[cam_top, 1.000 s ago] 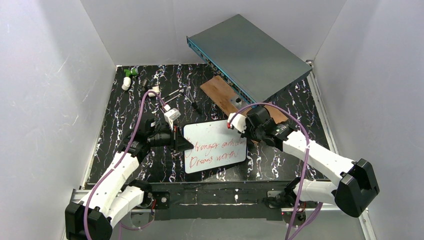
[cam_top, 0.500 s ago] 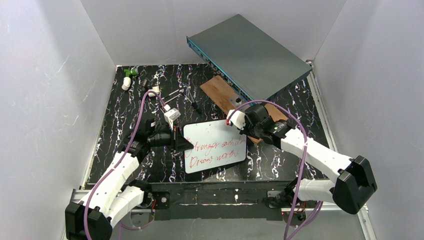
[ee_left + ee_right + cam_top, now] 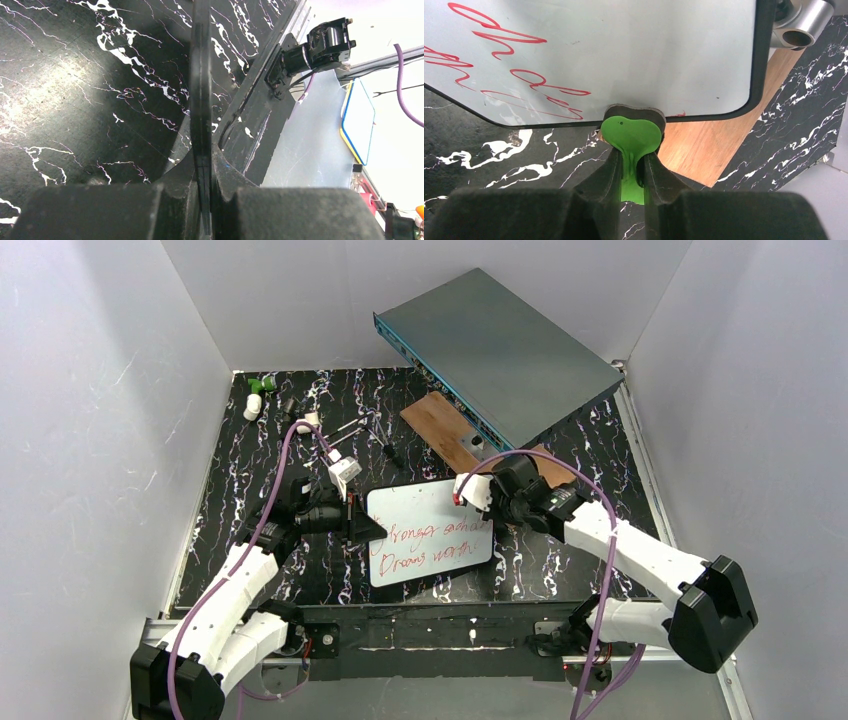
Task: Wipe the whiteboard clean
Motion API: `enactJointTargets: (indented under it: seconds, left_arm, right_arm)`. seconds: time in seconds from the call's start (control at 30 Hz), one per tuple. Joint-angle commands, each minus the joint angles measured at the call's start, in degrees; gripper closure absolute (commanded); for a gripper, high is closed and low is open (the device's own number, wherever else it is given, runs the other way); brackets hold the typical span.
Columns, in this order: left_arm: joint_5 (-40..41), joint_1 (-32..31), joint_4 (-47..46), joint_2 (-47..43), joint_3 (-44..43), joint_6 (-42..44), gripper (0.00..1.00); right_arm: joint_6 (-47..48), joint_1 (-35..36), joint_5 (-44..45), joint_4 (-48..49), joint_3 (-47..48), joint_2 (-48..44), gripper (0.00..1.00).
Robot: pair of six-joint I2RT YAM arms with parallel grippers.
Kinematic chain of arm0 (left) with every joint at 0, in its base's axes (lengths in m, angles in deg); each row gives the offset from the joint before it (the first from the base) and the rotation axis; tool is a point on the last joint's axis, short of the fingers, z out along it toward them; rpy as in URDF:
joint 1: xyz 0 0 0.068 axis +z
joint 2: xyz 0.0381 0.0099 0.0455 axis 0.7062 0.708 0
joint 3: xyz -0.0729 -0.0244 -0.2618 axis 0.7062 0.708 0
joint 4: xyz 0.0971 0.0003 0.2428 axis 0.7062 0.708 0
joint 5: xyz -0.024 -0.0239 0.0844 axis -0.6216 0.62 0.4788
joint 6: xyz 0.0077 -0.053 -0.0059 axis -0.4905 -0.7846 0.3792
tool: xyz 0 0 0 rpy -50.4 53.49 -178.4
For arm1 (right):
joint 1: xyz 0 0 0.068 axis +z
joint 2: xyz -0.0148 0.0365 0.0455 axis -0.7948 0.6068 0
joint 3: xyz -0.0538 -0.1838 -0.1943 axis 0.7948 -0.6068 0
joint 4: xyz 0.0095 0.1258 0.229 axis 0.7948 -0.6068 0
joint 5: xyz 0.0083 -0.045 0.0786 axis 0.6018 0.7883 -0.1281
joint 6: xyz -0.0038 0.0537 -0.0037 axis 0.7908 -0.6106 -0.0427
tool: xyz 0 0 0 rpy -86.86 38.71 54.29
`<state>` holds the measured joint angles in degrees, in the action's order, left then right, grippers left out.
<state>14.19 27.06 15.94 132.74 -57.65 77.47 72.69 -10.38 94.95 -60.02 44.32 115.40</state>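
Note:
The whiteboard [image 3: 430,530] is held up above the black marbled table, with red handwriting across its lower half. My left gripper [image 3: 362,524] is shut on its left edge; the left wrist view shows the thin black rim [image 3: 201,75] edge-on between the jaws of that gripper [image 3: 202,170]. My right gripper [image 3: 487,502] is shut on a green eraser [image 3: 631,135] with a dark pad. The pad touches the board's rim near a rounded corner [image 3: 624,60], seen just ahead of the right gripper [image 3: 630,172].
A grey-teal metal box [image 3: 500,345] leans at the back right, over a wooden plank [image 3: 440,425] that reaches beside the right gripper [image 3: 704,150]. Small white and green bits [image 3: 255,400], a white piece [image 3: 342,468] and thin dark tools [image 3: 385,445] lie at the back left.
The right gripper with the eraser shifted slightly away along the board's right edge, then back toward the near side. The left arm and the board stayed put.

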Motion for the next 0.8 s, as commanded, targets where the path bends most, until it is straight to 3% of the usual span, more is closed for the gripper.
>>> enactJointTargets:
  seconds: [0.0, 0.17, 0.33, 0.47, 0.77]
  left_arm:
    - [-1.1, -0.9, 2.7, -0.2, -0.8, 3.2, 1.00]
    - [-1.0, -0.9, 2.8, -0.3, -0.7, 3.2, 1.00]
    - [-1.0, -1.1, 2.7, -0.3, -0.7, 3.3, 1.00]
    - [-1.0, -1.0, 2.7, -0.3, -0.8, 3.2, 1.00]
    - [-1.0, -1.0, 2.7, -0.1, -0.7, 3.2, 1.00]
  right_arm:
    - [-1.5, 1.6, 3.9, -0.5, 3.2, 3.0, 0.99]
    - [-3.0, 1.4, 13.4, 7.0, 4.8, 3.7, 0.99]
    - [-3.8, 1.1, 16.8, 10.6, 3.4, 2.7, 0.99]
    - [-4.5, 1.1, 16.6, 10.7, 3.2, 1.6, 0.99]
    - [-0.8, 2.6, 6.5, 2.8, 1.4, 1.7, 0.99]
